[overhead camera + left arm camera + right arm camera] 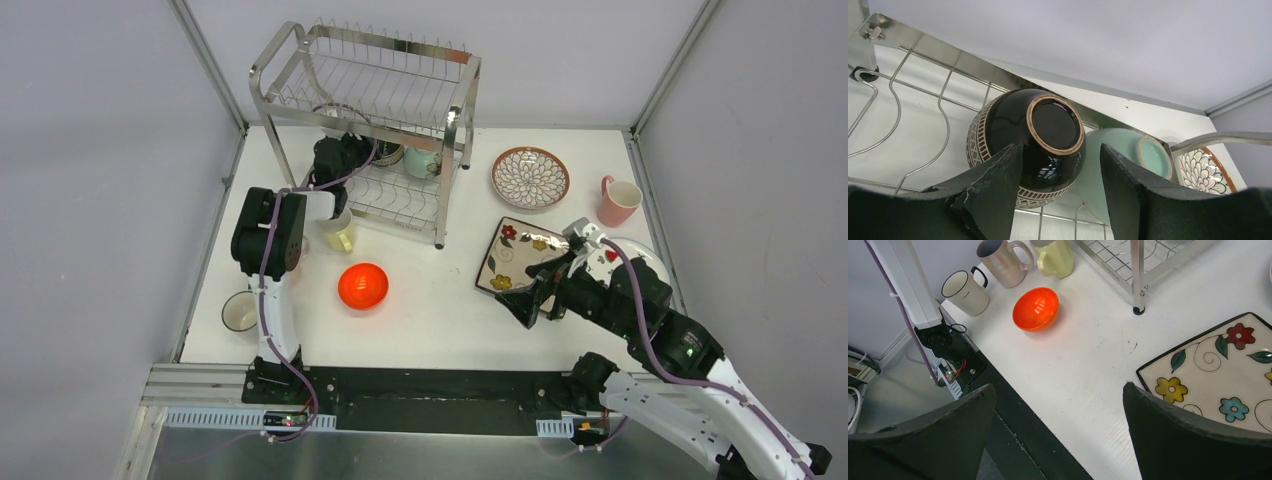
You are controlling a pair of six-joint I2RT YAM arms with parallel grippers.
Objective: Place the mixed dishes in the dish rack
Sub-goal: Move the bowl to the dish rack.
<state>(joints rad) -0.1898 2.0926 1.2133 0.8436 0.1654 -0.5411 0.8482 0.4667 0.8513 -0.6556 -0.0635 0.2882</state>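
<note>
My left gripper (1060,148) sits partly open at the dark patterned bowl (1010,117) in the dish rack (973,62), where a careless pull could knock it against the mint bowl (1120,140).

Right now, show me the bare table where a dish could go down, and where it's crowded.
Widest bare patch: between the orange bowl and the square floral plate, in front of the dish rack. Its top tier is empty too. Crowded: the mugs at the left edge, the plates and pink mug on the right.
</note>
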